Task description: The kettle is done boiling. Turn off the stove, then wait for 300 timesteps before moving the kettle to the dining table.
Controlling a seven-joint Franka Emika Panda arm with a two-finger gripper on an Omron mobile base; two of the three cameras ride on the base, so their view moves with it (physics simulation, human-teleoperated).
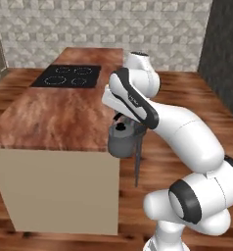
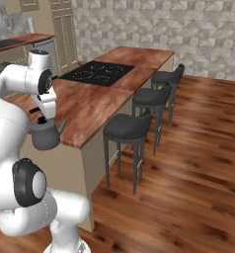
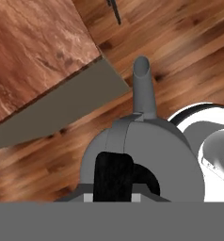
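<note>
shell: my arm (image 1: 187, 132) is glossy white, built of rounded, swollen links
joints: dark grey-black rings and caps between my links, one big round cap at 7 o'clock in the right base view
trim: a thin dark stripe curves along my upper link
base: white rounded pedestal

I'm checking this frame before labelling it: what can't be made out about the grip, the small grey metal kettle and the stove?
- Gripper fingertips: hand view, cut off by the bottom edge.
- Small squat grey metal kettle, handle: right base view, hidden by the white hand; whether its base clears the reddish-brown wood island top is unclear.
- Black glass cooktop knobs: too small or out of sight.
</note>
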